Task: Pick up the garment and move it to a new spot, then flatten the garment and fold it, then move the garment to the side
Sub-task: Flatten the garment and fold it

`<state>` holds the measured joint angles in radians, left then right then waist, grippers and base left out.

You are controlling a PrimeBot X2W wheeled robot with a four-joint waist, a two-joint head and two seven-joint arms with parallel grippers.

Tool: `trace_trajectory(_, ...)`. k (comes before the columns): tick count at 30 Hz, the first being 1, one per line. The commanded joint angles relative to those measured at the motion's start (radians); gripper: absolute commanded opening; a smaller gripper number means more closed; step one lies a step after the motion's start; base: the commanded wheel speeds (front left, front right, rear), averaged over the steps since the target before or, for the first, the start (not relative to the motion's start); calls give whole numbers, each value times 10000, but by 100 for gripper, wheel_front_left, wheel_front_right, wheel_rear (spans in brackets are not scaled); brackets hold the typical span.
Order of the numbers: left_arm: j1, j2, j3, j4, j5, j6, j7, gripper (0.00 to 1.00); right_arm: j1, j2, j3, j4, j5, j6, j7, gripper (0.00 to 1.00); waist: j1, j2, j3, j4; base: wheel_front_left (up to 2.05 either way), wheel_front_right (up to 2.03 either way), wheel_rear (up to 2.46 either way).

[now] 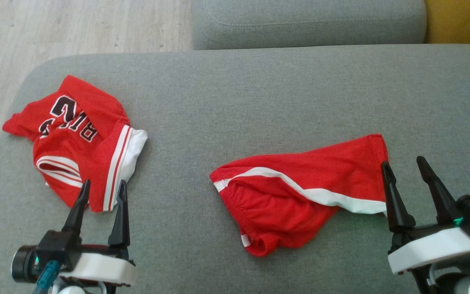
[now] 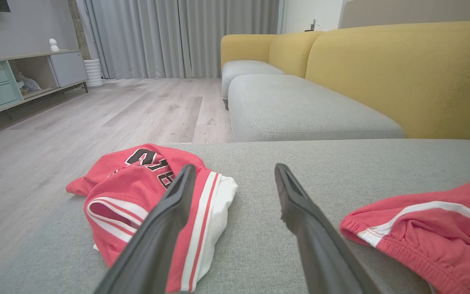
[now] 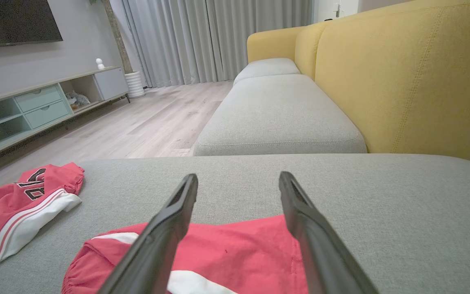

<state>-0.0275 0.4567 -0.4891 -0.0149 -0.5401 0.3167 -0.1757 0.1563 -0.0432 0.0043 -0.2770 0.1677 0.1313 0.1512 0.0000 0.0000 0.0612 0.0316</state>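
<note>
Right fingers (image 1: 394, 196) gape empty beside crumpled red shorts (image 1: 292, 196) (left fingers (image 1: 78, 208) likewise, by jersey (image 1: 76, 139)).

Living room with a two-tone sectional sofa.
Grey seat cushions (image 3: 280, 118) meet a yellow backrest (image 3: 414, 77); a pale wood-plank floor (image 2: 96, 118) runs to full-length grey curtains (image 2: 178, 36). A low media console (image 3: 43, 102) with mint drawers stands against a grey wall (image 3: 80, 41), beneath a dark television (image 3: 14, 20).

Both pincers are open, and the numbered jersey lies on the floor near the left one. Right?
The surface is wrong: the head view shows the jersey on the grey cushion, near the left pincer. Both it and the right pincer are open.
</note>
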Motion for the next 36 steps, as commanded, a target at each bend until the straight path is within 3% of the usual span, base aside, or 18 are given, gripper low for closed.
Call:
trace_trajectory(1, -322, 297, 354, -358, -61, 46, 14, 100, -278, -70, 255, -378, 95, -6, -1, 100, 0, 0, 23, -5, 0, 0, 0)
trace_trajectory(9, -534, 296, 175, -408, -100, -107, 220, 100, -312, -70, 214, -362, 137, -6, -27, 100, 0, 0, 144, 15, 0, 0, 0)
trace_trajectory(15, -1787, -138, -836, -403, -252, -1092, 1438, 100, -493, -70, 193, -381, 129, -6, -30, 100, 0, 0, 557, 112, 0, 0, 0)
trace_trajectory(16, -1787, -138, -836, -403, -252, -1092, 1438, 100, -493, -70, 193, -381, 129, -6, -30, 100, 0, 0, 557, 112, 0, 0, 0)
trace_trajectory(26, -3472, -1635, -2010, 1523, -1436, -2372, 3635, 100, -798, -70, 312, -180, 249, -6, -116, 100, 0, 0, 1223, -80, 0, 0, 0)
trace_trajectory(36, -4290, -2309, -2333, 3623, -1875, -3139, 4032, 100, -942, -70, 282, -13, 391, -6, -195, 100, 0, 0, 1583, -350, 0, 0, 0)
